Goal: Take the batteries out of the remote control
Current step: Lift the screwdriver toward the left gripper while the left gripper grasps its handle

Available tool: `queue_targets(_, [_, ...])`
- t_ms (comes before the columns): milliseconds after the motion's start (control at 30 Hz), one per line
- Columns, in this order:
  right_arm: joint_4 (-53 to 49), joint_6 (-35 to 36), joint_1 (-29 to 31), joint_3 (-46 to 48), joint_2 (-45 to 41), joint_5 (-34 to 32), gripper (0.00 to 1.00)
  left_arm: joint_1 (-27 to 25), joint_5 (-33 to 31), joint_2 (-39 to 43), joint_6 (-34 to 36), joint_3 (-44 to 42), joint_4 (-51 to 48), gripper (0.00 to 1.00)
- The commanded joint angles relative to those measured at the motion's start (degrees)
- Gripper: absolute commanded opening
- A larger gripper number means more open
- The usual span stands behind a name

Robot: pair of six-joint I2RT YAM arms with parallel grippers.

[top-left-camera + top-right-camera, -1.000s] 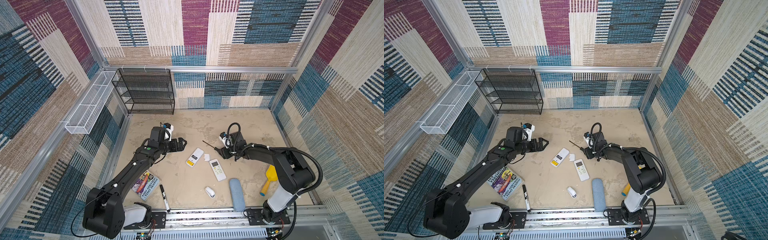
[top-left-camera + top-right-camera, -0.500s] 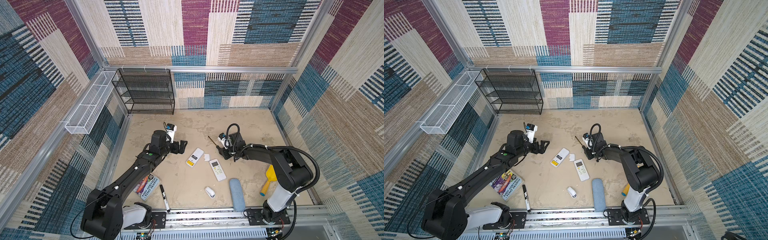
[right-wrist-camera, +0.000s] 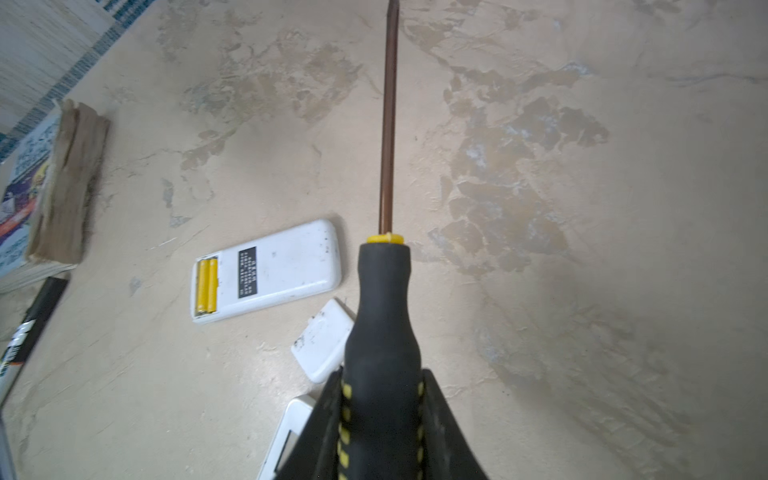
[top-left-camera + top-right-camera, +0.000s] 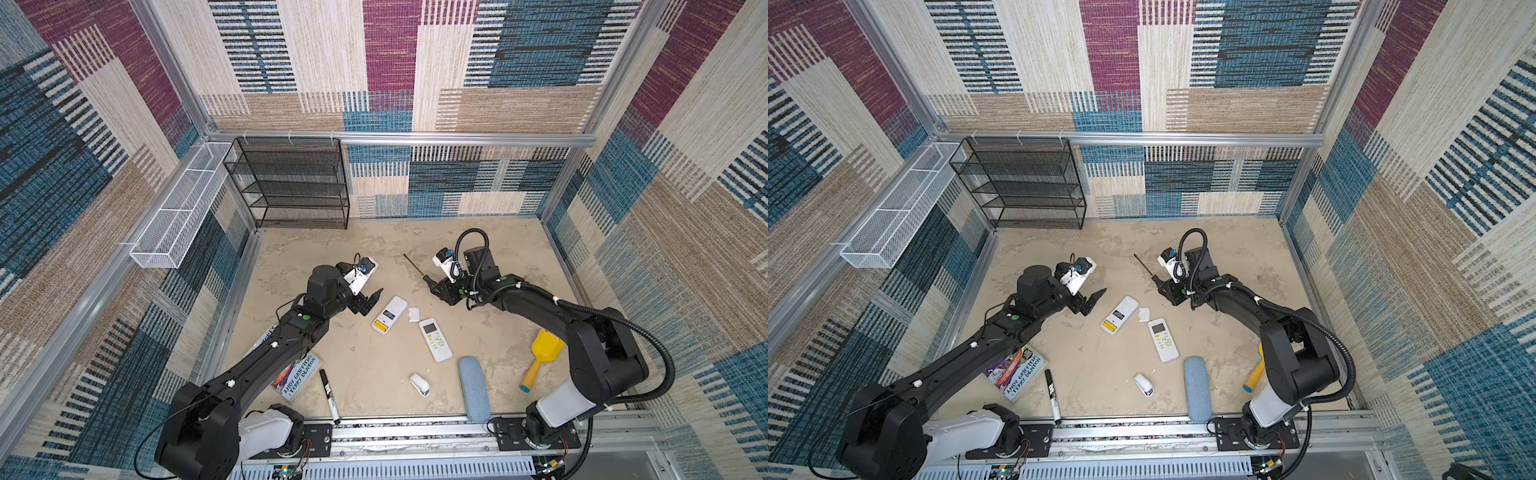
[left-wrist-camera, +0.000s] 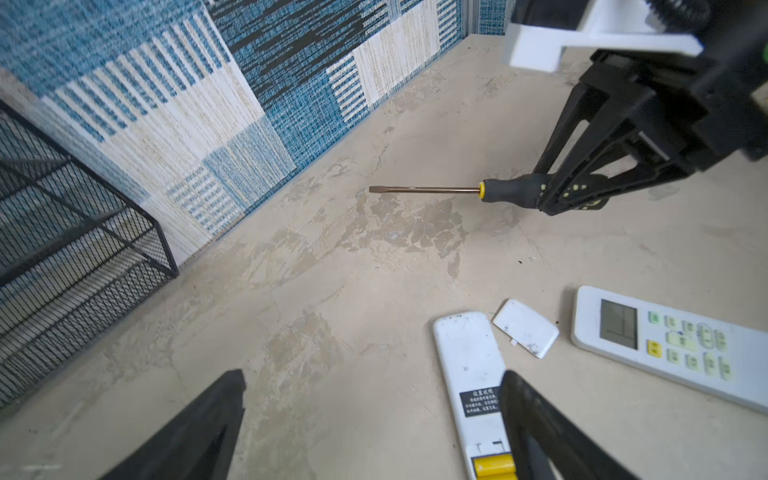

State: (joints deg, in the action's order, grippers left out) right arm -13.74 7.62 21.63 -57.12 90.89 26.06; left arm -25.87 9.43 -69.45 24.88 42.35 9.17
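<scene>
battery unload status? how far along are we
Done: the battery cover is off and lies beside the face-down remote. In hand: the right gripper is shut on the screwdriver handle; the left gripper is open next to that remote. Left: two yellow batteries sit in the open compartment, none out yet. The second remote lies buttons-up, its back unseen.

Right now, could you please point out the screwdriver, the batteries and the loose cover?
screwdriver [image 3: 384,316]: right wrist view, handle.
batteries [image 3: 206,284]: right wrist view, cell side.
loose cover [image 5: 525,327]: left wrist view, middle.
</scene>
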Motion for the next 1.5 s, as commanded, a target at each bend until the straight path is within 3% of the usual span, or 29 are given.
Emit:
queue_targets(0, [-3.84,-0.39,0.1,-0.62,-1.29,8.25,0.14,-2.05,-0.44,-0.05,15.91,-0.64,3.3,0.95])
queue_targets(233, [-7.08,-0.96,1.09,0.09,-5.86,12.64,0.16,-6.63,-0.49,-0.99,30.41,-1.18,8.1,0.91])
queue_targets(533, [-11.07,0.28,3.31,-1.3,-7.87,14.52,0.17,-12.5,0.91,-7.15,42.27,3.26,10.08,0.87])
queue_targets(633, [-12.05,0.96,3.68,-1.63,-8.1,15.18,0.18,-12.98,3.12,-8.47,44.4,4.36,8.91,0.85])
queue_targets(867, [-13.41,2.16,3.77,-2.54,-8.43,17.13,0.18,-13.67,7.09,-9.98,48.45,7.3,1.93,0.64])
queue_targets(1200, [-14.81,3.6,3.77,-4.17,-7.84,19.37,0.18,-14.3,6.94,-11.73,50.94,7.99,-1.99,0.63])
queue_targets(1467, [-15.87,4.6,3.83,-4.47,-7.49,20.63,0.19,-14.39,5.51,-14.21,52.52,8.18,2.88,0.5])
